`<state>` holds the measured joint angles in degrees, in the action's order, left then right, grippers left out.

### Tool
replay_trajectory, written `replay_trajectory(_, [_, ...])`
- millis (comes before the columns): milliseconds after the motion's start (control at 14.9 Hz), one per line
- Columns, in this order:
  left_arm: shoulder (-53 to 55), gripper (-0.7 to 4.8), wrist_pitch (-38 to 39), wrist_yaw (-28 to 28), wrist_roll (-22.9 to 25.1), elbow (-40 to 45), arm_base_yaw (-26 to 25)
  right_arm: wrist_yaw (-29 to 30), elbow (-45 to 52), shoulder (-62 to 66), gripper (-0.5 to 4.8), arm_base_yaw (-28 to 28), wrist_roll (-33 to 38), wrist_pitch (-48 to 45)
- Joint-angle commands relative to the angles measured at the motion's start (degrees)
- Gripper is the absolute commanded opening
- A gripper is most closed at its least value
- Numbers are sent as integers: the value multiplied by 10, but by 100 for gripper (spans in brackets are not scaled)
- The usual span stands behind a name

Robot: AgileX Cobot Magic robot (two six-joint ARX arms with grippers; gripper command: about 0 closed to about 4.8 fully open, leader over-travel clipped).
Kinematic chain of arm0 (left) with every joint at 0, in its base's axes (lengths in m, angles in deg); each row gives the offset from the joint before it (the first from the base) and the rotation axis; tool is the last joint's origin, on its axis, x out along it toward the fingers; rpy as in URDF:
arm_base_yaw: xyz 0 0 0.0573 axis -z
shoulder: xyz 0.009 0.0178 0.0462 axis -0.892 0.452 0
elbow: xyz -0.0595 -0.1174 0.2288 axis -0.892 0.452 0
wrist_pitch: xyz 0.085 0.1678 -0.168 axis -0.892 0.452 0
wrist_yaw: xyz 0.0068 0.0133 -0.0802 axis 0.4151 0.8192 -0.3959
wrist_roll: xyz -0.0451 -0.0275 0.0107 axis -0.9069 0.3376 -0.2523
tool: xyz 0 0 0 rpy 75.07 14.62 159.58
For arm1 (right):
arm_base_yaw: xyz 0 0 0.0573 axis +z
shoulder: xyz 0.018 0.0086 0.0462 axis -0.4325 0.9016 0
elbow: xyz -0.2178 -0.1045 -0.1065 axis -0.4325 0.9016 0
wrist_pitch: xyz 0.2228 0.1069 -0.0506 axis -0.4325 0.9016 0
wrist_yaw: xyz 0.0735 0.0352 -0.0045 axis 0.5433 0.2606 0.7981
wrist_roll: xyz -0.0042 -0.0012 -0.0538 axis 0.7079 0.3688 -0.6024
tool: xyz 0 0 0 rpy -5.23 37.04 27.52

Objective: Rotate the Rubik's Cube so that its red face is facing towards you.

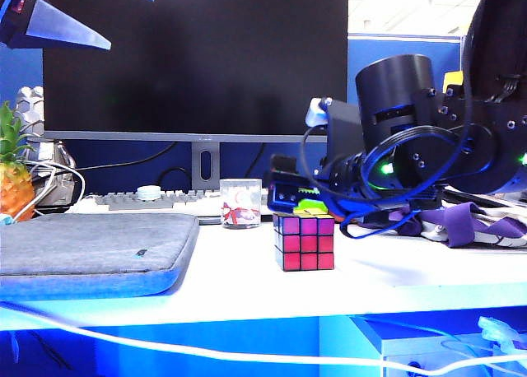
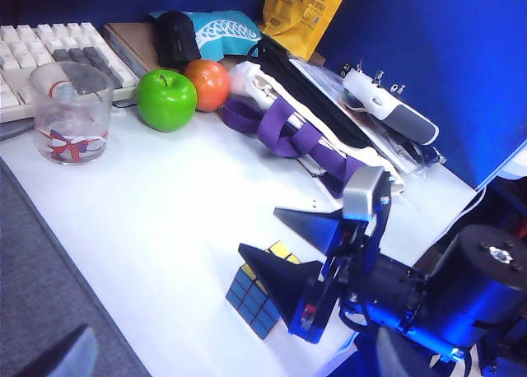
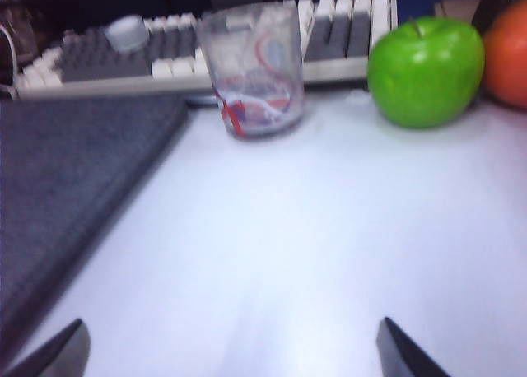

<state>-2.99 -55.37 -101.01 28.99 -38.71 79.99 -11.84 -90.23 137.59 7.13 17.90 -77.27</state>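
The white worktop (image 1: 395,270) carries the red-faced Rubik's Cube (image 1: 305,242), a clear patterned glass cup (image 1: 240,202), a grey padded sleeve (image 1: 90,249), a white-and-grey keyboard (image 1: 148,200), a green apple (image 2: 166,100) and a purple strap (image 2: 288,130).

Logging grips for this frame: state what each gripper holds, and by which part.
Nothing is held. The right gripper stands open near the Rubik's Cube, which rests on the table. The left gripper hangs open, high above the desk.
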Motion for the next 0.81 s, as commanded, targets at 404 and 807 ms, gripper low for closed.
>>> replay_trajectory(404, [-12,479,-19,-18,-11,0,0,2,-53,-166,479,-29,-37,100])
replay_trajectory(807, [-77,479,1,-26,-11,0,0,34,-51,-362,-6,63,-15,564])
